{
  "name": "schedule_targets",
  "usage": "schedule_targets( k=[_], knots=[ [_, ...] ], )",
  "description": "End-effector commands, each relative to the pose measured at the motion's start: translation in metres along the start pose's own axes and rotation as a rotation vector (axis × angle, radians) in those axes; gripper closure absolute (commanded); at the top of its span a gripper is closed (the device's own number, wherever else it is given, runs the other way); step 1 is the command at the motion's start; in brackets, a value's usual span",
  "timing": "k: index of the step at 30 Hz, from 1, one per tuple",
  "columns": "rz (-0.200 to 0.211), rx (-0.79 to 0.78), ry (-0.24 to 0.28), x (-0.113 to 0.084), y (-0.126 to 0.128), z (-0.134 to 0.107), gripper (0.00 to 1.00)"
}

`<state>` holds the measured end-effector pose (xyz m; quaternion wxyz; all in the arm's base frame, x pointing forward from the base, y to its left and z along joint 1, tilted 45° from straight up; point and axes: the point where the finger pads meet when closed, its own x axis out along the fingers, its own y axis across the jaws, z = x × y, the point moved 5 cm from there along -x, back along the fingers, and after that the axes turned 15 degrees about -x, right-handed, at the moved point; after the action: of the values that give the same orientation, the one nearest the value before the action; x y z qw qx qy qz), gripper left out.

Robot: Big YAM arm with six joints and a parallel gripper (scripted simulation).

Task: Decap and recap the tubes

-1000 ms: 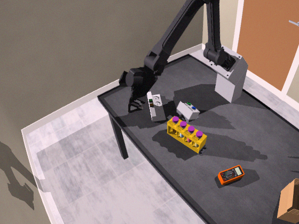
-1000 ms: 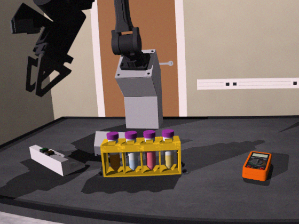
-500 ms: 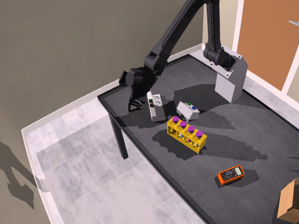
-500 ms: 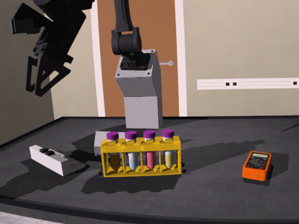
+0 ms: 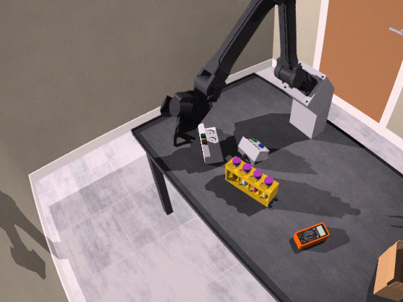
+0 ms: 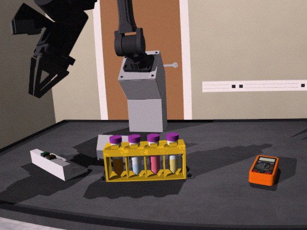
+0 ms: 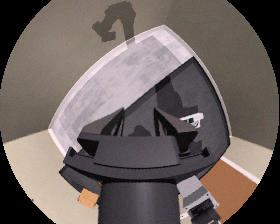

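My claw (image 5: 180, 144) (image 6: 35, 95) (image 7: 139, 110) hangs above the desk (image 5: 234, 231) (image 6: 219, 203) (image 7: 210, 95), approx. half-wide, w/ only air between its fingers. Nearest is the cap tray (image 5: 216, 154) (image 6: 49, 165) (image 7: 200, 118), lower down; both lamps look dark. Next, the key housing (image 5: 250, 150) (image 6: 103, 146), blue & green keys on top. Just beside it, the yellow decapping stn. (image 5: 272, 193) (image 6: 145, 151) holds all 4 tubes upright, purple caps on, incl. no. 3's cap (image 5: 247, 167) (image 6: 134, 138) (pale-blue contents) & no. 4's cap (image 5: 236, 161) (image 6: 115, 139) (brown). Well apart lies an orange multimeter (image 5: 311, 236) (image 6: 263, 171), face up; farther along, part of an open cardboard box (image 5: 386, 269).
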<state>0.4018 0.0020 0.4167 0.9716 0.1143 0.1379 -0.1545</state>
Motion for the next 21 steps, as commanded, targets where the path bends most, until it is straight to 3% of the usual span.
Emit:
schedule_targets(
  k=[1,18,20,21],
  knots=[
    [0.010,0.013,-0.030,-0.005,0.003,0.016,0.51],
    [0.010,0.013,-0.030,-0.005,0.003,0.016,0.51],
    [0.017,-0.036,-0.018,-0.006,-0.008,-0.001,0.51],
    [0.016,-0.077,0.020,-0.004,-0.010,-0.010,0.51]
  ],
)
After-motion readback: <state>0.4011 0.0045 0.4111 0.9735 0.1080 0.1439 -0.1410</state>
